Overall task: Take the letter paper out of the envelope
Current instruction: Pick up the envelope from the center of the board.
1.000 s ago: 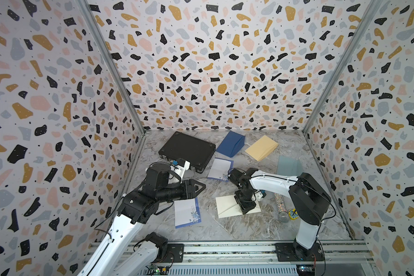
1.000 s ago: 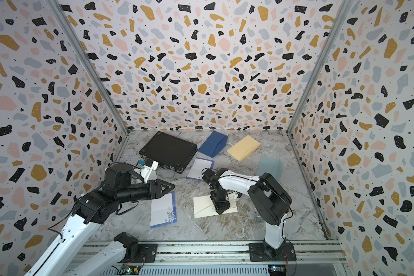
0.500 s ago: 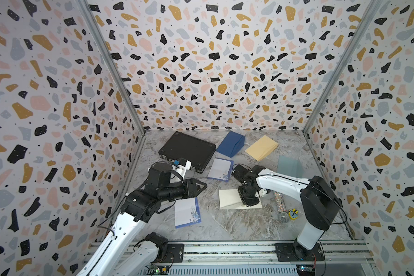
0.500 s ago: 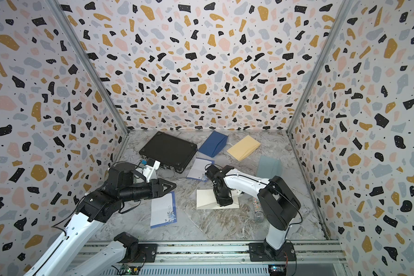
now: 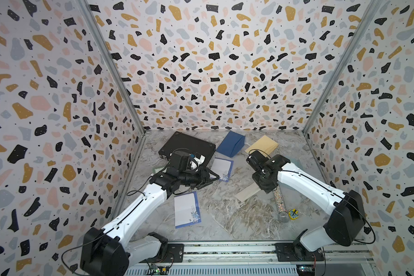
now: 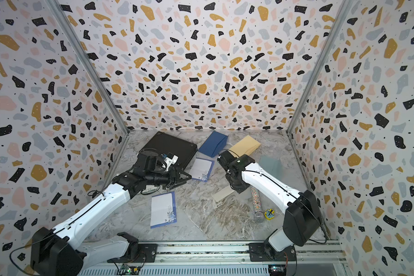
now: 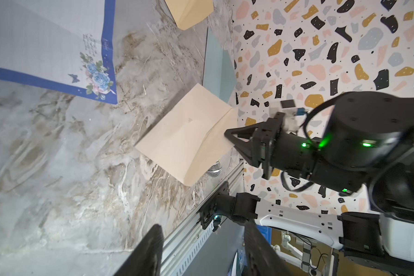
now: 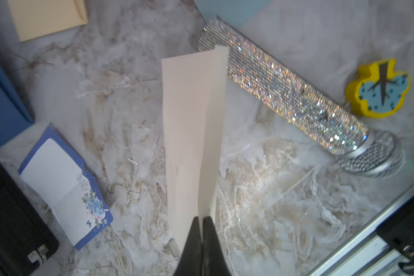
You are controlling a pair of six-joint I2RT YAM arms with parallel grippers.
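Right pincer (image 8: 202,221): is pressing its jaws together on one edge of the cream envelope (image 8: 191,131), pinching it and nothing else.
Left pincer (image 5: 213,178): is hovering with its jaws spread and empty, left of the envelope and well apart from it, pointing toward it.
Envelope position: is hanging tilted from the right pincer at centre-right of the surface (image 5: 225,222), just beside the glitter microphone (image 5: 279,200). Whether its lower edge is touching the surface cannot be told.
Letter paper: is not showing in any view. It is judged to be sitting inside the envelope, below the right pincer's grip and across from the left pincer. The loose blue-bordered sheet (image 5: 186,210) lying near-left is a separate item.
Handling: the paper is judged to be light, thin and limp, bending readily and sliding easily against the envelope wall. A hard or skewed pinch is risking a crease or tear.
Hold point: the sheet's exposed edge at the envelope mouth, once it is showing, taking the sheet alone and not the envelope wall.
Concern: the envelope is sagging under a single-edge grip, so the mouth is not presenting squarely to the left pincer.
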